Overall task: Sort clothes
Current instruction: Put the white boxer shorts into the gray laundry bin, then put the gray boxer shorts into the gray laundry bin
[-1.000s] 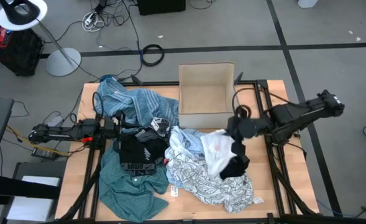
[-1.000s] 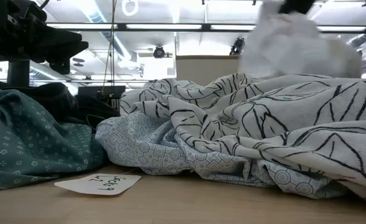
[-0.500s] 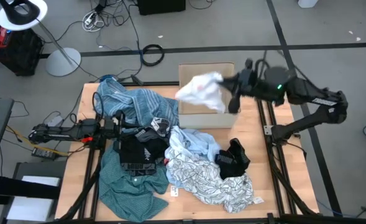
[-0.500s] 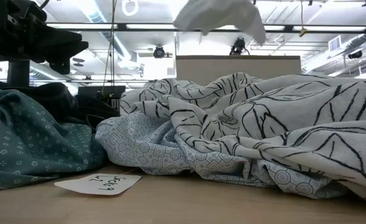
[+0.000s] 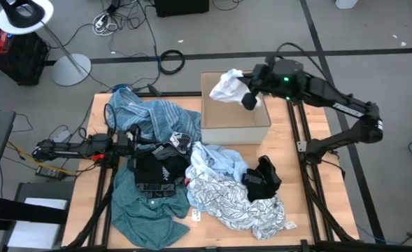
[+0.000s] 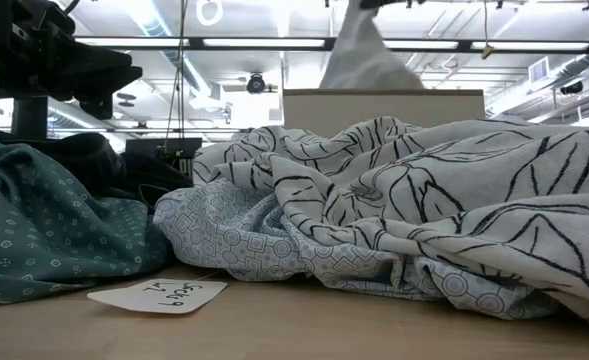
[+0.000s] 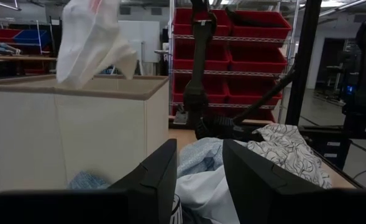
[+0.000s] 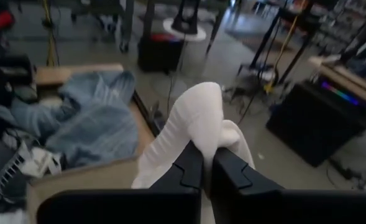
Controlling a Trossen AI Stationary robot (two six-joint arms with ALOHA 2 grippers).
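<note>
A beige cardboard box (image 5: 235, 112) stands open-topped at the far middle of the wooden tabletop (image 5: 300, 175). A handwritten paper label (image 6: 158, 294) lies flat on the tabletop's near edge. On the grey floor beyond the tabletop, a coiled black cable (image 5: 171, 61) lies near a white round-based lamp stand (image 5: 69, 68). Red storage bins (image 7: 242, 46) fill racking in the room behind.
</note>
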